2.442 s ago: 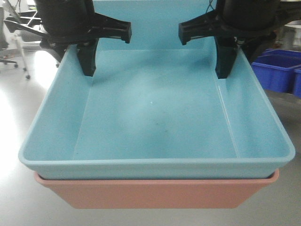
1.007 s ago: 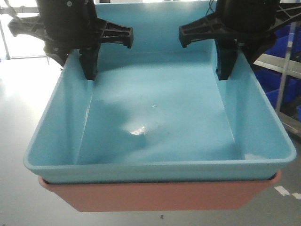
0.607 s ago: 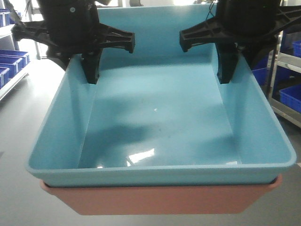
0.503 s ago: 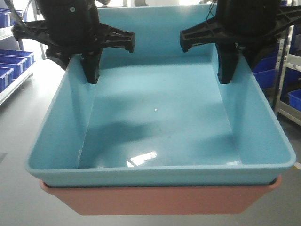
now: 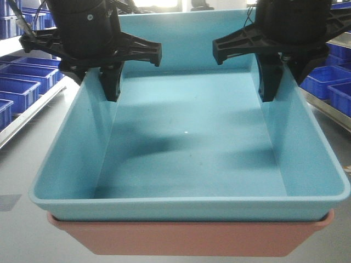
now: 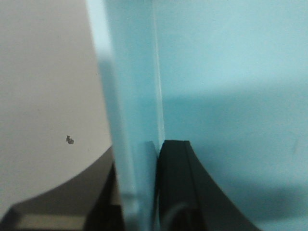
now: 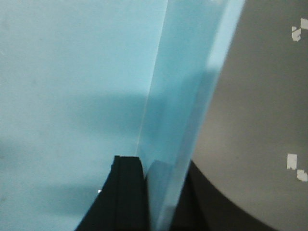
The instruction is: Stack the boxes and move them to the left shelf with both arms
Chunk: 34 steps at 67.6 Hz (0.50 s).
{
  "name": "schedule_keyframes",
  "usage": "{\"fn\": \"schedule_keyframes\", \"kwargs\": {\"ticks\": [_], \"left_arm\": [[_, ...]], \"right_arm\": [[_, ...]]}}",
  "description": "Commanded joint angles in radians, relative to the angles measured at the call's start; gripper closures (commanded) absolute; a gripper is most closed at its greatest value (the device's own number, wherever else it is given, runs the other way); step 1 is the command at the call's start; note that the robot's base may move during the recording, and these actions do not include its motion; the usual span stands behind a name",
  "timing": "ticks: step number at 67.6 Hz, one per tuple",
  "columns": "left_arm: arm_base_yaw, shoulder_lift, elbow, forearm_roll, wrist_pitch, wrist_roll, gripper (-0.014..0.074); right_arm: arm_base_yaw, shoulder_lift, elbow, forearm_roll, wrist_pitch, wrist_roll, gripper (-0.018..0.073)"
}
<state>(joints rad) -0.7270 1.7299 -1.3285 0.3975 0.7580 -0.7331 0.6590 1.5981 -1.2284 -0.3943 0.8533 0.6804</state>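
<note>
The light cyan tub (image 5: 186, 148) sits nested in the salmon-pink tub (image 5: 192, 241), two boxes in one stack, held in the air over grey floor (image 5: 13, 230). Of the two claws, the left claw (image 5: 107, 90) pinches the cyan left wall and the right claw (image 5: 274, 90) the right wall. Dark blue bins (image 5: 22, 76) flank both sides, too cropped to count.

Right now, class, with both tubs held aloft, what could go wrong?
The left gripper and right gripper each pinch only a thin side wall of the cyan tub at one end, so the stack could tilt or slip. The pink tub nested beneath could drop; no view shows it clamped.
</note>
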Motion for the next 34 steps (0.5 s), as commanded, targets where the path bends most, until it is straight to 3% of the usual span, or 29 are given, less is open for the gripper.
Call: {"fn": "schedule_keyframes", "kwargs": {"ticks": [1, 34], "left_arm": [[-0.044, -0.053, -0.057, -0.047, -0.211, 0.008, 0.0599], [-0.044, -0.053, -0.057, -0.047, -0.211, 0.008, 0.0599]], "right_arm": [[0.033, -0.046, -0.049, 0.043, -0.200, -0.019, 0.0503], [0.033, -0.046, -0.049, 0.043, -0.200, -0.019, 0.0503]]}}
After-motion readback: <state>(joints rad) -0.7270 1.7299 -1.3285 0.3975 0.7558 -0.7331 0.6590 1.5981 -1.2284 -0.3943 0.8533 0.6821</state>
